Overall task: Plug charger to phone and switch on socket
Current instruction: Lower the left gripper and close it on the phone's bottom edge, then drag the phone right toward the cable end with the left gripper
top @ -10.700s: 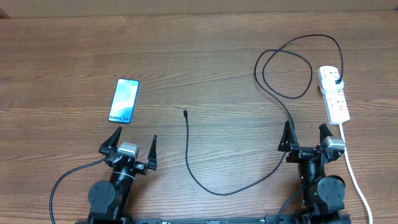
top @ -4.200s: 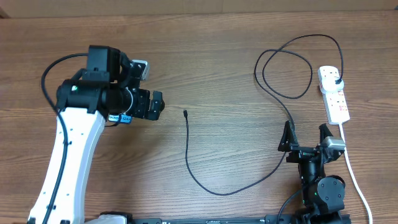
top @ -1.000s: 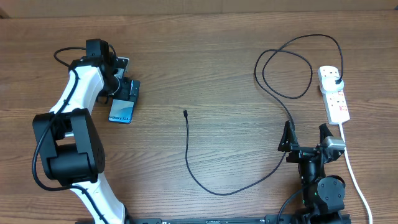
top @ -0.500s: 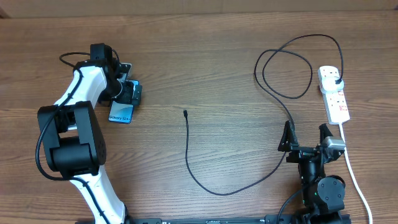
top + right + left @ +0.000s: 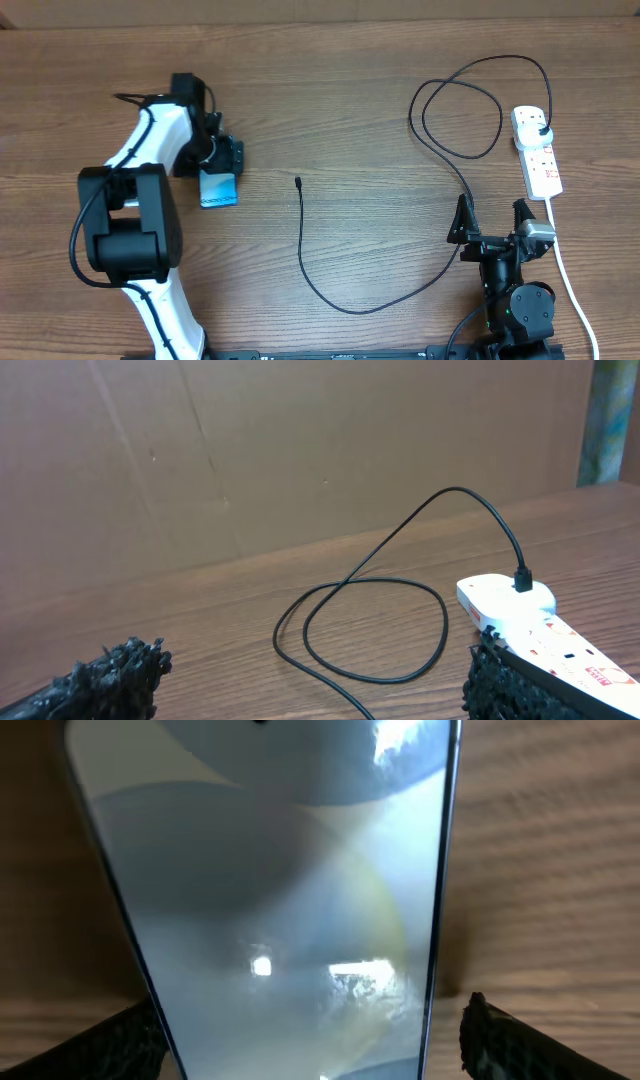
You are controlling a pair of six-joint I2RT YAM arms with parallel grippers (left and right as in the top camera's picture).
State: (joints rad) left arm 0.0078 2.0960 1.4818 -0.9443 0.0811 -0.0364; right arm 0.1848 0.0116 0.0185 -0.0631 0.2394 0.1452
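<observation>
Between the fingers [image 5: 120, 1042] of the left pincer [image 5: 220, 166], the phone [image 5: 218, 188] sits unclamped. Well to that pincer's right, the charger [image 5: 304, 250] is laid loose on the worktop [image 5: 380, 100]. Just beyond the released right pincer [image 5: 492, 222], the socket [image 5: 540, 160] is seen, the charger plugged in.

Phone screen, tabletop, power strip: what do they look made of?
Phone: glossy glass, it mirrors the lights. Table: matte wood or wood-look laminate, grain lines visible. Power strip: smooth white plastic, probably; moulded shape.
</observation>
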